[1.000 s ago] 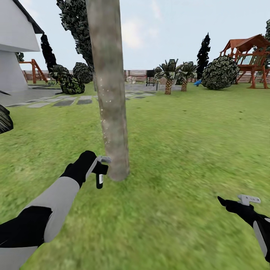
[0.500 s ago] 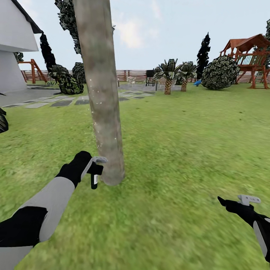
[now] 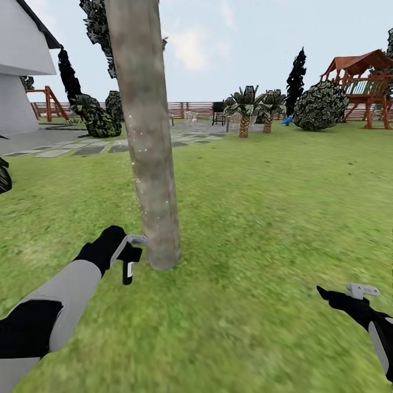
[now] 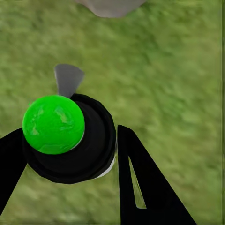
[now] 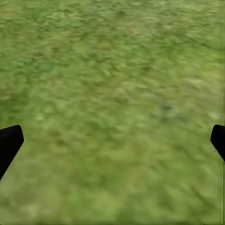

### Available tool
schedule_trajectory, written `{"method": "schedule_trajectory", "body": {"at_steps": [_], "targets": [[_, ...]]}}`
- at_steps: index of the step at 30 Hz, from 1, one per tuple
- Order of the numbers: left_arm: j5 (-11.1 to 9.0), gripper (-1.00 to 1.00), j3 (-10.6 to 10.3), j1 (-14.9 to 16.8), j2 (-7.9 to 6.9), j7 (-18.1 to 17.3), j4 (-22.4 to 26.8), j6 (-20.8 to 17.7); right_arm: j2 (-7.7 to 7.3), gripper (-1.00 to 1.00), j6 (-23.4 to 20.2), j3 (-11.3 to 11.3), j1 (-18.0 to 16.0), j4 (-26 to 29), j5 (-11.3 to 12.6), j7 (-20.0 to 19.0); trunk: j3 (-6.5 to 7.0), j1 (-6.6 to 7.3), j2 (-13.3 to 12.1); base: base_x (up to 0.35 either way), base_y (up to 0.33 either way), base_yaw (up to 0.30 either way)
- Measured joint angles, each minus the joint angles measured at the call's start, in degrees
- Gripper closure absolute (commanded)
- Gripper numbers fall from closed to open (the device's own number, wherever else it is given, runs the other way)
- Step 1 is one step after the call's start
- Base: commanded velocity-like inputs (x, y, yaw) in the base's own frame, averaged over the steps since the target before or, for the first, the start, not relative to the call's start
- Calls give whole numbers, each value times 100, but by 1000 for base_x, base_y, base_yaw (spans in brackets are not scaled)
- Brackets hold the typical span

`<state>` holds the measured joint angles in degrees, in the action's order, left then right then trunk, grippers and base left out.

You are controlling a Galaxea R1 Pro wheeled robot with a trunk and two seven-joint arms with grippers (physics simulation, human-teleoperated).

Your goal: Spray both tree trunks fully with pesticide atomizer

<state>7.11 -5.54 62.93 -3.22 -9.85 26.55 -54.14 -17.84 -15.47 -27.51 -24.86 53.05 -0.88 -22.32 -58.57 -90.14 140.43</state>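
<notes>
A thick beige-grey tree trunk [image 3: 146,136] rises from the grass floor [image 3: 245,218] of the garden, with faint pale specks on its bark. My left gripper [image 3: 123,254] is shut on the pesticide atomizer [image 3: 129,266], a black bottle whose grey spray head [image 3: 137,239] points at the trunk near its base. In the left wrist view the atomizer [image 4: 70,140] sits between my black fingers [image 4: 140,187], its grey nozzle [image 4: 68,78] pointing toward the trunk base [image 4: 110,4]. My right gripper [image 3: 345,293] hangs open low over the grass, far from the trunk; its fingertips [image 5: 9,143] are wide apart.
A white house [image 3: 22,65] and paving slabs [image 3: 82,148] lie at the left. Dark bushes [image 3: 101,117], small palms [image 3: 245,109], a wooden play tower [image 3: 363,82] and a slat fence [image 3: 196,108] stand far back. Open lawn stretches to the right.
The view has shifted, so the trunk now sits further left. My left gripper has sunk a little lower beside the trunk base, still holding the atomizer. The right arm has not moved.
</notes>
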Motion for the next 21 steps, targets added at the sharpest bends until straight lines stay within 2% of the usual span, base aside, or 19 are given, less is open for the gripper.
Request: {"method": "schedule_trajectory", "body": {"at_steps": [9, 15, 21], "targets": [[-3, 100, -6, 0, 16, 0, -70, 0, 0, -100, 0, 0, 3, -1, 0, 0, 0, 0, 0, 24, -243, 0], [-10, 100, -5, 0, 18, 0, -71, 0, 0, -100, 0, 0, -1, 1, 0, 0, 0, 0, 0, 7, -87, 0], [-15, 100, -1, 0, 17, 0, -71, 0, 1, -100, 0, 0, 1, 1, 0, 0, 0, 0, 0, 0, -290, 0]]}}
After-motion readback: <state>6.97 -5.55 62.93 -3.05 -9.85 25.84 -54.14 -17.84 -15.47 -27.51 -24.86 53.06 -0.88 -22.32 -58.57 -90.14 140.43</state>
